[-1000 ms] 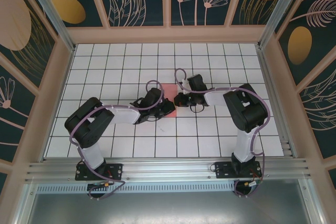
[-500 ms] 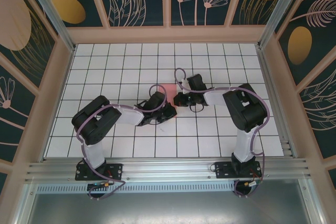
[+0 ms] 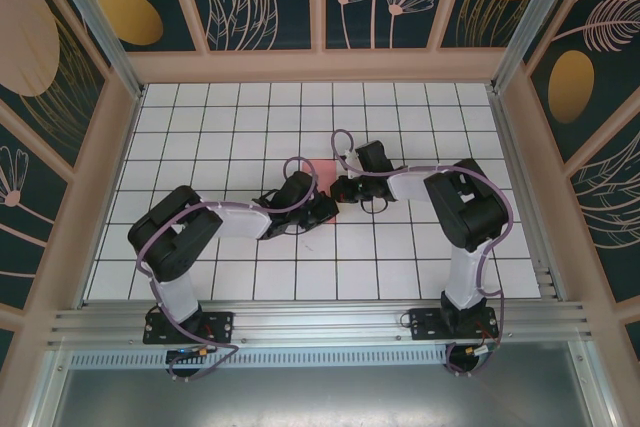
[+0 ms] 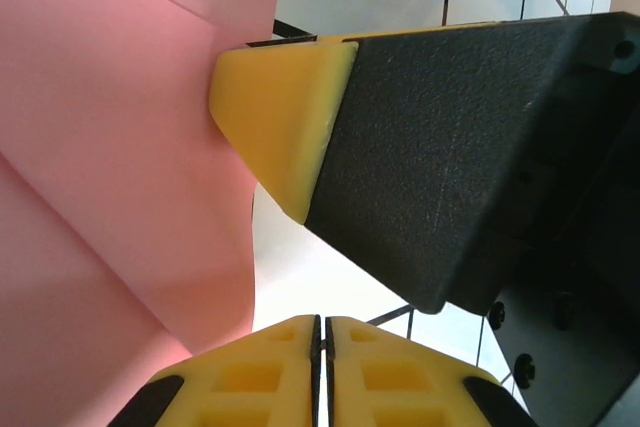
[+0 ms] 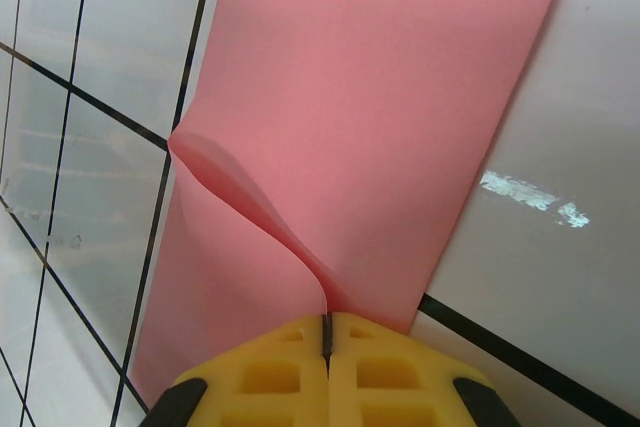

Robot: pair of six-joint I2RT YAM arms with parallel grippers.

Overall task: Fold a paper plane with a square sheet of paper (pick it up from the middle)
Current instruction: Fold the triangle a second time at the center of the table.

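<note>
The right gripper (image 5: 325, 332) is clenched on the sheet of paper (image 5: 360, 127): a raised ridge of the pink sheet runs straight into the seam between its yellow pads, and the rest lies flat on the white gridded table (image 5: 560, 127). The left gripper (image 4: 320, 332) has its pads slightly apart, with the paper just to their left. One finger (image 4: 285, 122) of the right gripper sits close above, beside the paper. From above, both grippers meet near the table's middle.
</note>
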